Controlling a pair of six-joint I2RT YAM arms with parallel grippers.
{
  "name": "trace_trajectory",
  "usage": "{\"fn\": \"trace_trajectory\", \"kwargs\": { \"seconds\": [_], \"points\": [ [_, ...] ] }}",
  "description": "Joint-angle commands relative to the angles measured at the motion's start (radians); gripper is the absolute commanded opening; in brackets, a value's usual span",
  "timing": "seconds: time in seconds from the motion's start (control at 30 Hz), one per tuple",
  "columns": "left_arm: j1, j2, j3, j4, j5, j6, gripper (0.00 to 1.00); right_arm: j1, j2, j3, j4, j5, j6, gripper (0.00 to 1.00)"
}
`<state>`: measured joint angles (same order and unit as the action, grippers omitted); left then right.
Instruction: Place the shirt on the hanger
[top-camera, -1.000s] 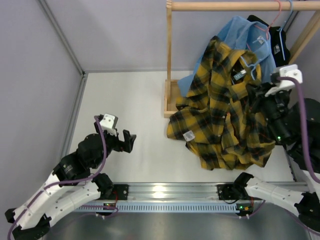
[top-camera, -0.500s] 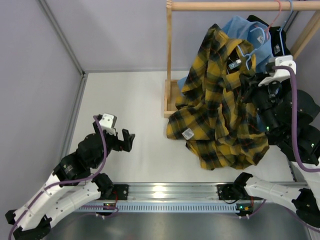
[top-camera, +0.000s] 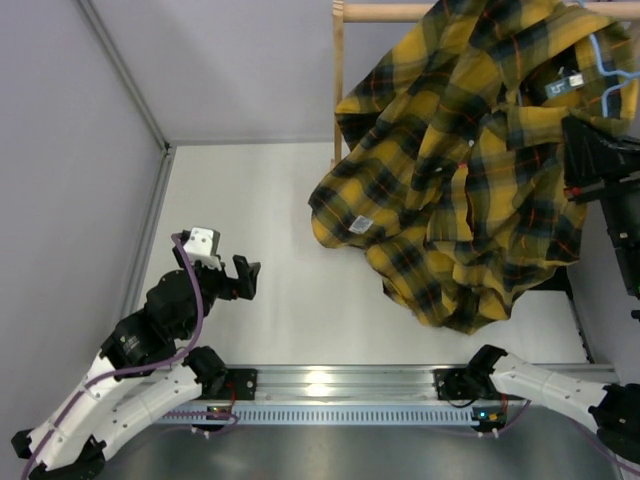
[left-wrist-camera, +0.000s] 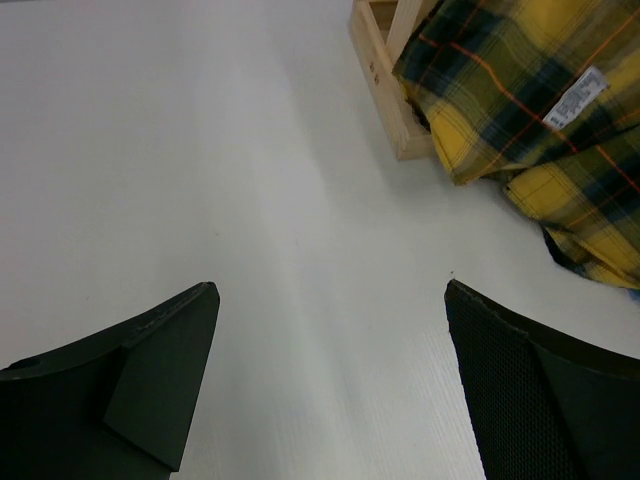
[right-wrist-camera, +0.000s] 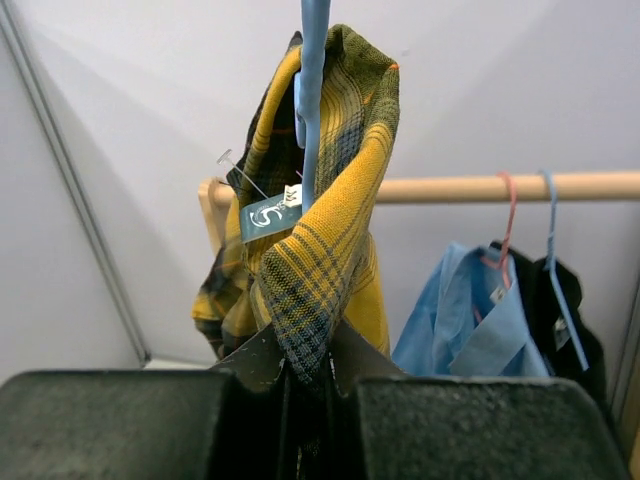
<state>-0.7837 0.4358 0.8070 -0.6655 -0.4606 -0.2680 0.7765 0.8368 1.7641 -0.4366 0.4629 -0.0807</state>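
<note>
Status: task partly done, not confirmed complete.

Right gripper (right-wrist-camera: 305, 375) – jaws pinched nearly closed on a fold of the shirt (top-camera: 470, 170) at what looks like the collar. The pale-blue hanger (right-wrist-camera: 313, 90) rises straight out of that same fold, so cloth and hanger appear clamped together. The shirt is held high at the far right, in front of the wooden rail (top-camera: 385, 12). It hangs bunched, sleeves and hem trailing towards the worktop (top-camera: 260, 200). Whether the hem touches the worktop cannot be told.

Left gripper (top-camera: 245, 275) – jaws wide, holding nothing, low over the worktop at near left, well apart from the shirt.

Done, by appearance: hanger is inside the collar. Outstanding: both shoulders seated on the hanger arms – not visible, the cloth hides them. The hanger's hook is out of view. A light-blue shirt (right-wrist-camera: 470, 320) occupies the rail behind.
</note>
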Motion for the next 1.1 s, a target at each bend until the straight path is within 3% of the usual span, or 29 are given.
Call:
{"fn": "trace_trajectory", "kwargs": {
  "seconds": [0.0, 0.37, 0.5, 0.8, 1.07],
  "points": [
    [0.008, 0.0, -0.006, 0.049, -0.001, -0.01, 0.98, -0.002, 0.037, 0.069, 0.168, -0.007, -0.141, 0.0],
    [0.009, 0.003, -0.011, 0.058, 0.028, -0.004, 0.98, -0.002, -0.027, -0.11, 0.279, 0.089, -0.272, 0.0],
    [0.011, 0.003, -0.012, 0.063, 0.037, -0.002, 0.98, -0.002, -0.025, -0.192, 0.295, 0.213, -0.323, 0.0],
    [0.017, 0.012, -0.012, 0.066, 0.05, 0.003, 0.98, -0.003, 0.047, -0.124, 0.306, 0.306, -0.31, 0.0],
    [0.018, 0.0, -0.014, 0.066, 0.053, 0.003, 0.98, -0.017, -0.007, -0.305, 0.498, 0.486, -0.334, 0.0]
  ]
}}
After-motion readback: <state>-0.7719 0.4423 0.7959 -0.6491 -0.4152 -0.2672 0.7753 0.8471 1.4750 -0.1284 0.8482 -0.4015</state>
